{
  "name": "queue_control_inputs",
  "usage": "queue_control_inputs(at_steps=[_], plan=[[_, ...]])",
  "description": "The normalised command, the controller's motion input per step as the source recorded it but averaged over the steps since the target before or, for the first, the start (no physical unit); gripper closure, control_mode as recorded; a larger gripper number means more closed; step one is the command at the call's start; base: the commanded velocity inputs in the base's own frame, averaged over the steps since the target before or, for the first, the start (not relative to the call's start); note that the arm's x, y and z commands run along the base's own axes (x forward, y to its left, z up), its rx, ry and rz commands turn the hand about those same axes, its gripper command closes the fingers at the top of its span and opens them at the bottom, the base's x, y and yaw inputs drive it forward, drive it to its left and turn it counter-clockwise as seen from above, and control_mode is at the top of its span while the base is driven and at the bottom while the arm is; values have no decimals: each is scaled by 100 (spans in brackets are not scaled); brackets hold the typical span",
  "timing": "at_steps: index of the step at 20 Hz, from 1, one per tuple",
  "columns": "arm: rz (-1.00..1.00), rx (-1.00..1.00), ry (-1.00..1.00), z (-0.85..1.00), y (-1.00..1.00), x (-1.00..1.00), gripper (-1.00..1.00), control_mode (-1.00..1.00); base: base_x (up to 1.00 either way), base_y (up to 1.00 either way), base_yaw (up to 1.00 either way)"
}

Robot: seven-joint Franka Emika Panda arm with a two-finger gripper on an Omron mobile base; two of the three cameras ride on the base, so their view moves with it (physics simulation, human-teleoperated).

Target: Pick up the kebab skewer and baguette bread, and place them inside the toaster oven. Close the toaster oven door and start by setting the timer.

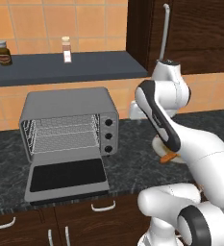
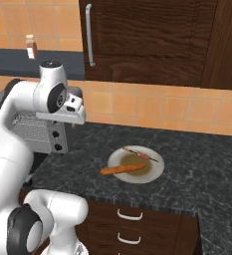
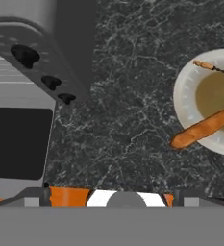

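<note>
Plate [image 2: 154, 172] at centre frame on the dark table [image 2: 197, 164] carries baguette bread [image 2: 121, 170] and kebab skewer [image 2: 141, 155]. Toaster oven [image 1: 68, 122] sits left, toaster oven door [image 1: 67, 178] dropped open, racks bare. Fingers spread wide, gripping nothing.

Our arm [image 1: 180, 139]: glossy white rounded shells, chunky tube links, dark grey-black bands at joints. Black ring on near shoulder joint. Hand block [image 2: 67, 110] white-grey, boxy, small dark round detail on side. We spot no cables, no markings.
</note>
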Motion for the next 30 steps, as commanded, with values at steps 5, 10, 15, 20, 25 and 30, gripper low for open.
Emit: queue_control_inputs(at_steps=[5,10,15,20,25,30], plan=[[-5,0,-17,-37,100,-6,-100,-100,0,0,0],[-11,1,-28,-33,100,2,-100,-100,0,0,0],[-19,2,-30,-12,100,0,-100,-100,0,0,0],[-14,0,0,0,94,0,-100,-100,0,0,0],[-17,-5,0,0,55,33,-100,-100,0,0,0],[-19,-22,-3,-25,36,56,-100,-100,0,0,0]])
